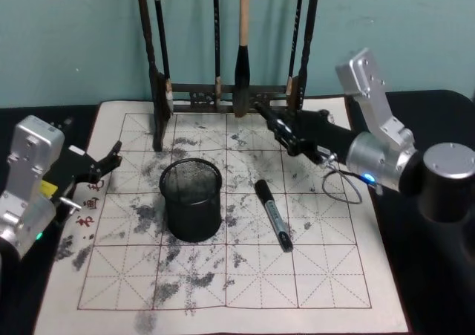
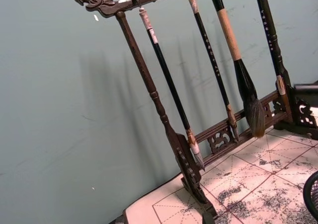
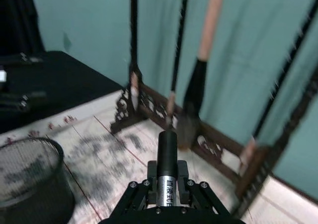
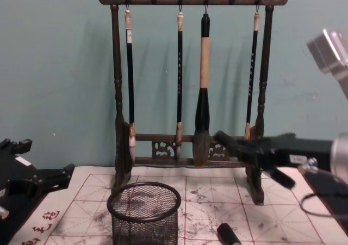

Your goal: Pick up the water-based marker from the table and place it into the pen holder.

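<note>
The tall brush rack [image 4: 190, 0] stands at the far edge of the ink-stained mat [image 1: 326, 275]; before its base the right hand [image 1: 286, 133] hovers, clamped on a black marker [image 3: 167, 154]. The left hand [image 1: 107, 162] sits parked at the mat's left edge. The pen holder [image 1: 191, 216] stands upright mid-mat, a second marker [image 1: 273, 215] lying flat just to its right, not touching it.
</note>
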